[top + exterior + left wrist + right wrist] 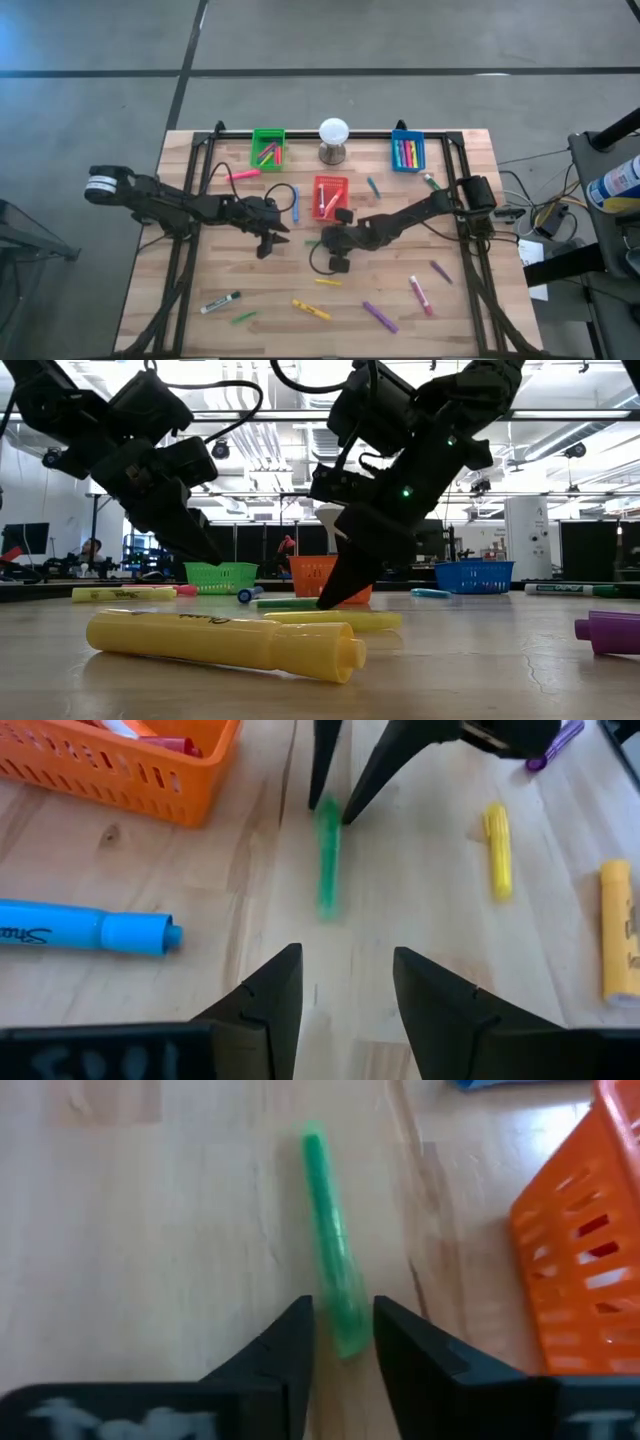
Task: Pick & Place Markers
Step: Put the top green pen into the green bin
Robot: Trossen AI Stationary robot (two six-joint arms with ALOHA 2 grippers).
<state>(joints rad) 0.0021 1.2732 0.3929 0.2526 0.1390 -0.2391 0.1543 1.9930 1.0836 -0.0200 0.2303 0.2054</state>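
A green marker (330,1240) lies flat on the table just in front of the red bin (329,194), on the side away from the white ball (333,131). In the right wrist view its long axis runs straight ahead out of the gap between the right gripper (343,1342)'s fingers, and its near end sits in that gap. The fingers stand partly open, one on each side of that end and very close to it; I cannot tell whether either pad touches it, and the marker looks to be lying on the wood rather than lifted. In the left wrist view the same marker (328,855) points down the middle between the left gripper (345,990)'s fingers, with the right gripper's fingertips (322,770) standing at its far end.

So the right arm is plainly the nearer one: it straddles one end, just beside the bin's front wall. The left gripper (272,238) hovers a little apart, on the side of the marker away from the right arm, fingers partly open and holding nothing, with bare wood between it and the marker's near end.

As I judge it, a pick by the right gripper turns on closing across the marker's short width, which its fingers already line up for; the bin wall close beside leaves little room to drift that way.
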